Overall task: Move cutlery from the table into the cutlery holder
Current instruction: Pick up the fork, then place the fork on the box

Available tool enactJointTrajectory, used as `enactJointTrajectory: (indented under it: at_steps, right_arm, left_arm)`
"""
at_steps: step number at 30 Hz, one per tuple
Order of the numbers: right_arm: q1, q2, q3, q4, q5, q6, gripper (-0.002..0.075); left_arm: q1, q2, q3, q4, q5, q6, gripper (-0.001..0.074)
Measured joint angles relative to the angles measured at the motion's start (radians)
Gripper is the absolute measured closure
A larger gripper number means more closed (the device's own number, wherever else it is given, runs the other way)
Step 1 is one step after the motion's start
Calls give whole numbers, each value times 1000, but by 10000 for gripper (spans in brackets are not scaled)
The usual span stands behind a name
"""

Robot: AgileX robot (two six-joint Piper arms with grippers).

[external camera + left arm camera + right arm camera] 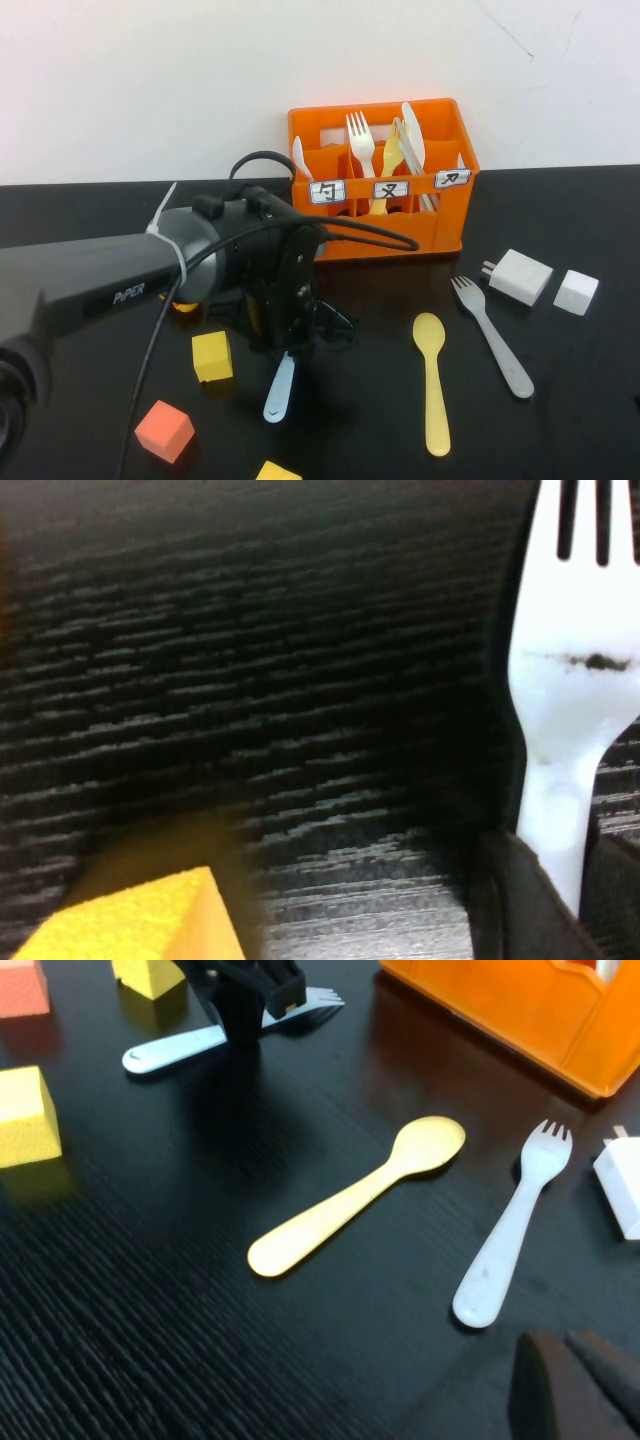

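The left gripper (290, 345) is reaching low over the table (560, 400), its fingers clenching around the light blue fork (279, 391), whose handle is lying on the black surface and pointing toward the robot. A yellow cube (211, 356) is sitting just beside it. Further right the yellow spoon (432, 382) and grey fork (493, 336) are lying side by side, apart. Behind them the cutlery holder (380, 190) is standing. The right gripper (575, 1385) is hovering near the grey fork, clenched on nothing
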Motion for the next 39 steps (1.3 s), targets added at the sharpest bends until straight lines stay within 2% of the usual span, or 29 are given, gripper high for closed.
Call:
enactJointTrajectory:
  at_steps: [14,27,39]
  right_arm:
    - [0,0,0,0,0,0,728]
    - [0,0,0,0,0,0,728]
    - [0,0,0,0,0,0,728]
  left_arm:
    - [-6,-44,12,-17,15,-9,629]
    - [-6,-286,21,-51,47,10,629]
    - [-6,-339,27,-43,-295,10,629]
